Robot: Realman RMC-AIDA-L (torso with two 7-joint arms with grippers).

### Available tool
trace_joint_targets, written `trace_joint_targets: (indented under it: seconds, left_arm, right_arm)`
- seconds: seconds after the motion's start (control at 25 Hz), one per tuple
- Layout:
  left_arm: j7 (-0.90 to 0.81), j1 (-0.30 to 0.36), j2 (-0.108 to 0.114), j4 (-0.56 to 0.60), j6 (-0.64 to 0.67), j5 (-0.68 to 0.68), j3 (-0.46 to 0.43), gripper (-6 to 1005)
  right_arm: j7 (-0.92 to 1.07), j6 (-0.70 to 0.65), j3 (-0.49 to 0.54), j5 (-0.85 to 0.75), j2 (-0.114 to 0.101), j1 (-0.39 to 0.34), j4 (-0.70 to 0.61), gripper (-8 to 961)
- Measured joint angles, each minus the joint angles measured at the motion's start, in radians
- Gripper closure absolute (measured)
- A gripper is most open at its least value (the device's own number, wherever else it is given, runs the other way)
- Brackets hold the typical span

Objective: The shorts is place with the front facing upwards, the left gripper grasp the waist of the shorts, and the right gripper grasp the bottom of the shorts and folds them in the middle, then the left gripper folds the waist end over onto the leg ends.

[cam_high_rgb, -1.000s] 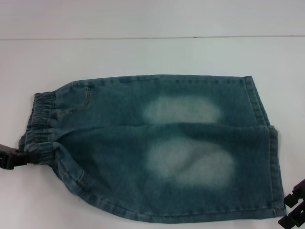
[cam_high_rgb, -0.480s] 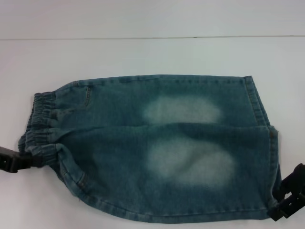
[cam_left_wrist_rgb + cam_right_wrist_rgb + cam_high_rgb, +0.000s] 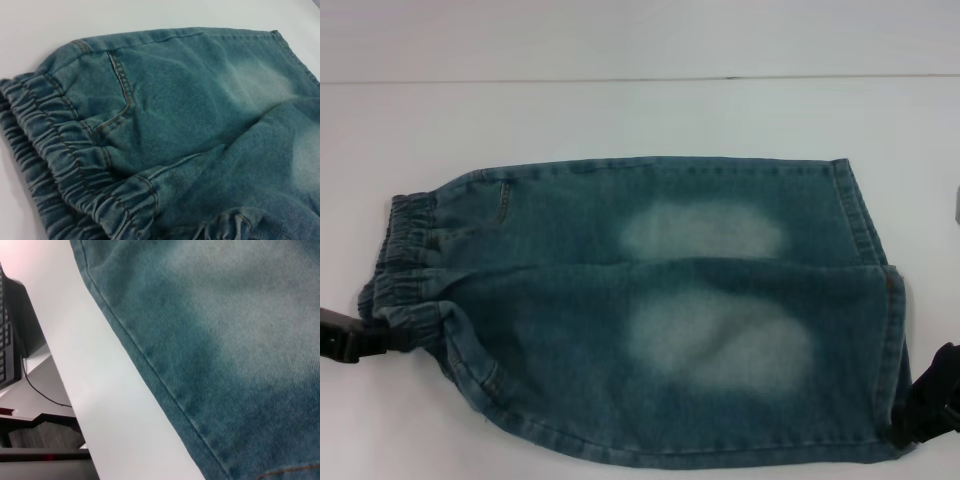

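Shorts [image 3: 650, 310] flat on table [image 3: 620, 115]. Left hand [image 3: 365, 337] clenched on waist at 9 o'clock; right hand [image 3: 928, 410] newly arrived at 4 o'clock hem, grip indiscernible. Fold imminent.

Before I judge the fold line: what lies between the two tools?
In the head view, only the denim shorts span the stretch between the left tool at the waistband and the right tool at the leg hem; nothing else lies there.
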Motion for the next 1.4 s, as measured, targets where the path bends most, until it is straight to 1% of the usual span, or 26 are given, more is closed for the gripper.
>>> trace_joint_targets:
  seconds: [0.24,0.44,0.64,0.76,0.8,0.92,1.04,1.12,1.4]
  left_arm:
    - [0.001,-0.001,-0.001,-0.010,-0.003,0.000,0.001,974]
    - [0.001,-0.003,-0.001,-0.011,-0.004,0.000,0.001,973]
    - [-0.002,-0.005,-0.002,-0.011,-0.005,0.000,-0.005,972]
    - [-0.012,-0.015,-0.002,-0.012,-0.001,0.000,-0.048,972]
    - [-0.025,-0.022,0.002,-0.015,0.001,0.000,-0.074,972]
    - [-0.049,-0.025,0.008,-0.022,-0.011,-0.001,-0.085,971]
    - [-0.061,-0.026,0.010,-0.032,-0.035,-0.008,-0.102,971]
    - [-0.061,-0.026,0.010,-0.041,-0.048,-0.020,-0.110,970]
    - [-0.065,-0.027,0.010,-0.049,-0.083,-0.075,-0.136,969]
  right_arm:
    - [0.000,0.026,-0.003,0.000,0.001,0.000,0.025,820]
    - [-0.001,0.032,-0.003,0.000,0.001,-0.002,0.026,933]
    - [-0.010,0.032,0.007,0.005,-0.003,-0.005,0.027,934]
    - [-0.031,0.023,0.053,0.015,-0.013,-0.010,0.027,934]
    - [-0.042,0.019,0.078,0.023,-0.018,-0.013,0.028,934]
    - [-0.089,0.020,0.160,0.078,-0.041,-0.031,0.049,933]
    - [-0.137,0.051,0.228,0.153,-0.067,-0.052,0.115,932]
    - [-0.166,0.084,0.252,0.199,-0.079,-0.068,0.161,931]
    - [-0.224,0.138,0.295,0.335,-0.085,-0.123,0.209,926]
